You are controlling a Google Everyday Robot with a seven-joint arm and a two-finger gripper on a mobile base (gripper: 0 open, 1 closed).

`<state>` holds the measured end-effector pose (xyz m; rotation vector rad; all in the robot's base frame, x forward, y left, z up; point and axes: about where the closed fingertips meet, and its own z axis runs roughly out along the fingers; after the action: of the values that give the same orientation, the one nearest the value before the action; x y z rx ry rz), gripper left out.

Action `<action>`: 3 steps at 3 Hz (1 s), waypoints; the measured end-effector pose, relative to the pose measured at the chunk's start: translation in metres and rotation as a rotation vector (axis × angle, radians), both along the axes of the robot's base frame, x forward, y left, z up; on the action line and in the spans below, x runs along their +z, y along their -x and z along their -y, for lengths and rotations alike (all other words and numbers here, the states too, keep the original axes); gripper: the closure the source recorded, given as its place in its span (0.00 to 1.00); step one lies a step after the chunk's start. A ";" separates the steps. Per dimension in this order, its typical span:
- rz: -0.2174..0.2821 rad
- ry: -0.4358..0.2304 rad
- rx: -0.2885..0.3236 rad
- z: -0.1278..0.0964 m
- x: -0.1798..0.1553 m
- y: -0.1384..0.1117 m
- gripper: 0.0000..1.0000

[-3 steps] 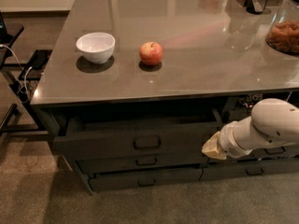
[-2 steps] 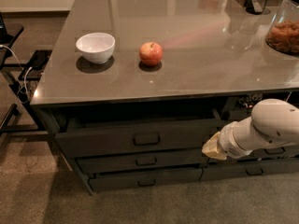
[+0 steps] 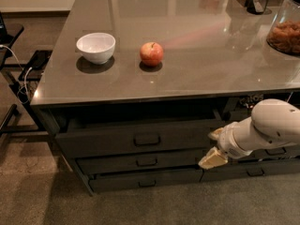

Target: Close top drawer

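The top drawer (image 3: 108,142) is a wide dark-grey drawer under the counter (image 3: 201,69), standing partly pulled out, with a small loop handle (image 3: 146,139) mid-front. My gripper (image 3: 214,147) is at the right end of the drawer front, on the end of a white arm (image 3: 269,128) that comes in from the right. Its two pale fingers are spread apart, the lower fingertip (image 3: 211,160) below the drawer front's edge. It holds nothing.
Two like-fronted drawers (image 3: 140,162) (image 3: 145,183) sit below the top one. On the counter stand a white bowl (image 3: 96,46), a red apple (image 3: 152,54) and a glass jar (image 3: 287,29) at the right. A black stand with cables (image 3: 21,71) is at the left.
The top drawer's front has slid back a little toward the counter. My gripper and arm stay at the drawer's right end, barely shifted.
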<state>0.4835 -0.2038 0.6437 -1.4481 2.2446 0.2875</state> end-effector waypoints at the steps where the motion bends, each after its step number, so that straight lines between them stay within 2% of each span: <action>1: 0.000 0.000 0.000 0.000 0.000 0.000 0.00; 2: 0.000 0.000 0.000 0.000 0.000 0.000 0.00; 3: 0.007 0.008 0.023 -0.010 -0.001 -0.007 0.00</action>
<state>0.4905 -0.1940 0.6430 -1.4777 2.2271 0.2813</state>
